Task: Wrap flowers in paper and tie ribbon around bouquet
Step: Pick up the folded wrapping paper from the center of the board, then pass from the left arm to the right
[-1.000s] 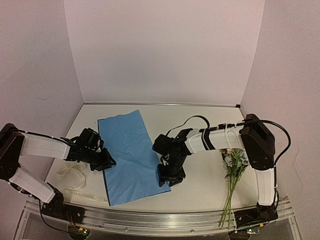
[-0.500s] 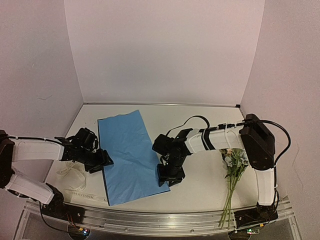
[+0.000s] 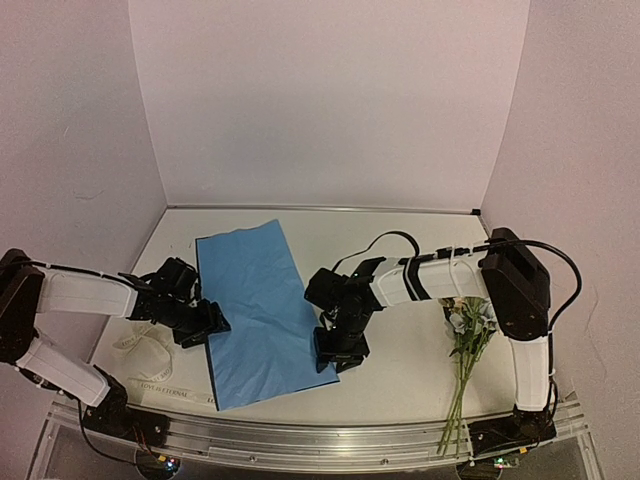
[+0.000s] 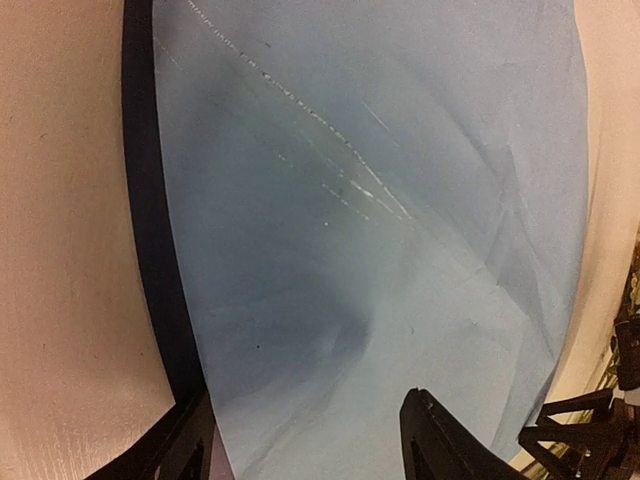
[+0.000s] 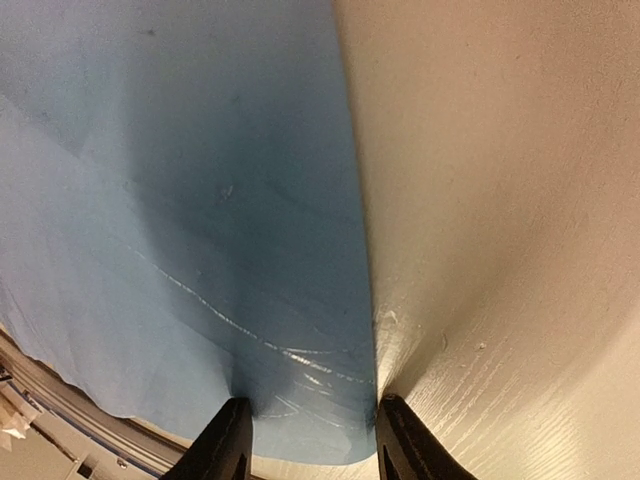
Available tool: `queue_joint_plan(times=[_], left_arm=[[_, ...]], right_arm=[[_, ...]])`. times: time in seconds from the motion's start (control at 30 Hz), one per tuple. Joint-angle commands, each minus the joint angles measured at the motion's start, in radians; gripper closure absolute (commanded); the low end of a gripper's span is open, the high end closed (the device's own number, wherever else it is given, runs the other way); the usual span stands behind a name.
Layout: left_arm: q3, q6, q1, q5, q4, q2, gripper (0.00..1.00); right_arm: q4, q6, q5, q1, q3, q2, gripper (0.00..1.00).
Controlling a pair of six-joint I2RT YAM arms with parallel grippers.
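The left pincer (image 3: 212, 326) has spread its jaws well apart; a second ago they were much closer together. It slid a little off the left edge of the paper (image 3: 262, 300), then came back to straddle that edge. Its arm sank toward the left wall and has risen again.

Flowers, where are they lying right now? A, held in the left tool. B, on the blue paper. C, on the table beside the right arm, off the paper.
C: the flowers lie on the table at the right side, well apart from the paper.
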Motion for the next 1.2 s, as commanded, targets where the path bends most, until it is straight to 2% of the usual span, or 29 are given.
queue_joint_plan(times=[0.0,0.6,0.77,1.17], left_arm=[[0.005,0.013,0.004,0.013,0.031,0.052,0.39],[0.041,0.004,0.004,0.078,0.119,0.016,0.94],[0.033,0.008,0.004,0.105,0.128,0.017,1.00],[0.011,0.011,0.004,0.123,0.062,-0.045,1.00]], right_arm=[[0.038,0.033,-0.004,0.001,-0.015,0.024,0.58],[0.062,0.067,-0.024,0.001,-0.016,0.043,0.60],[0.079,0.080,-0.024,0.001,-0.023,0.043,0.61],[0.096,0.128,-0.009,0.000,-0.043,0.045,0.65]])
